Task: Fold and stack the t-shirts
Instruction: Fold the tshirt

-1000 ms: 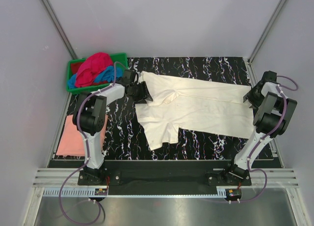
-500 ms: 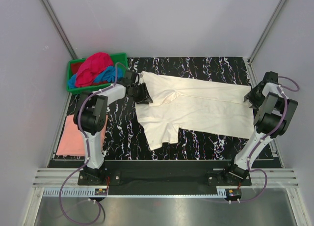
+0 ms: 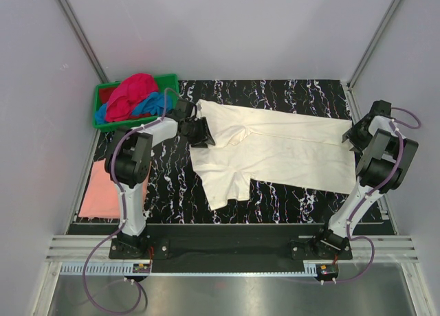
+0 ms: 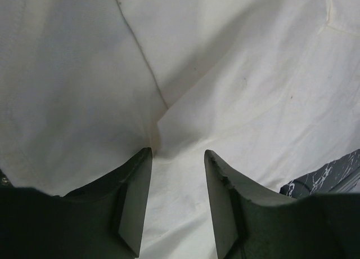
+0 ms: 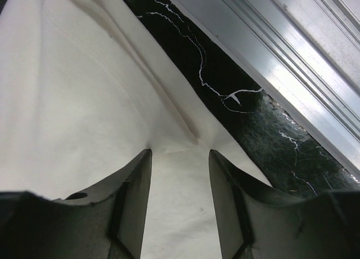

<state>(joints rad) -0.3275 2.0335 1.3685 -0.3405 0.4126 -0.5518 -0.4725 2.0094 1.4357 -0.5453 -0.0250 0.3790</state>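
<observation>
The large cream t-shirt [image 3: 275, 148] lies spread across the black marbled table [image 3: 275, 89]. My left gripper [image 3: 205, 132] is open at the shirt's upper left part. In the left wrist view its fingertips [image 4: 177, 152] press on the cream cloth [image 4: 225, 73] beside a seam, with cloth between the jaws. My right gripper [image 3: 352, 137] is open at the shirt's right edge. In the right wrist view it [image 5: 180, 152] straddles the cloth [image 5: 84, 90], which puckers at the tips. A salmon-pink t-shirt [image 3: 103, 192] lies folded at the left. Magenta-red [image 3: 130, 93] and blue [image 3: 148, 104] t-shirts lie bunched in the crate.
A green plastic crate [image 3: 169, 79] stands at the back left corner. An aluminium rail [image 5: 292, 45] runs along the table's right edge, close to my right gripper. Grey walls close in the left, back and right sides.
My left gripper has closed a little on the cream shirt. The right arm and the shirt have hardly moved.
</observation>
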